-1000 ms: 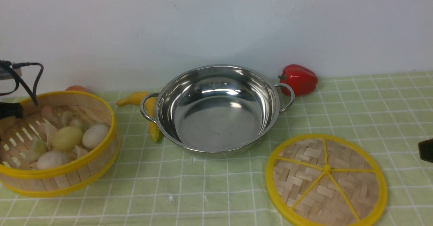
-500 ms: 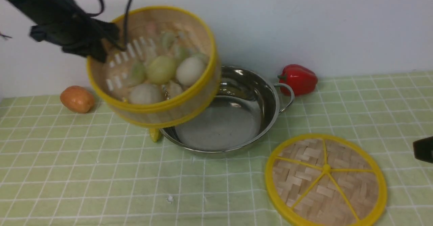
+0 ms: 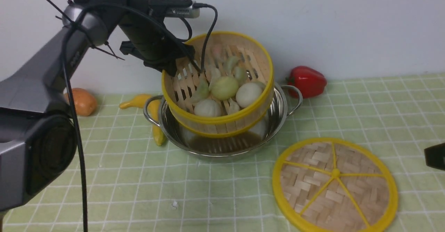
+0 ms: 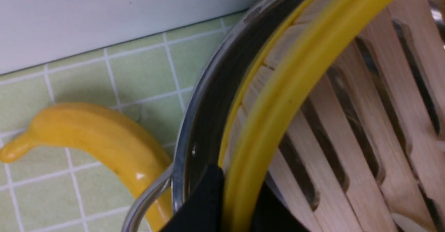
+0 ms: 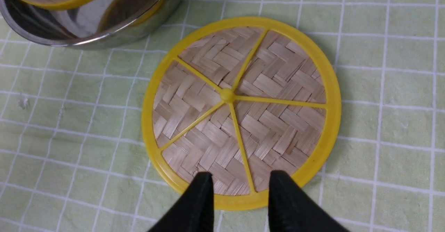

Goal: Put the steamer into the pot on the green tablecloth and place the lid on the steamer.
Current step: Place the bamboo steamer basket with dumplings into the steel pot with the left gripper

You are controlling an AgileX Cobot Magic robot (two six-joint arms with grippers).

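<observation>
Now holds steamer (image 3: 222, 122) over pot (image 3: 278, 118), almost in, with left gripper (image 3: 175, 67) clamped on; keeps right gripper (image 5: 238, 180) spread above lid (image 5: 240, 110).

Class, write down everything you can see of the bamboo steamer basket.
The steamer is a round bamboo basket with yellow top and bottom rims and a slatted wooden floor, holding pale toy buns and dumplings. It hangs tilted, opening toward the camera, its lower edge inside the pot. The left tool clamps its rim.
</observation>
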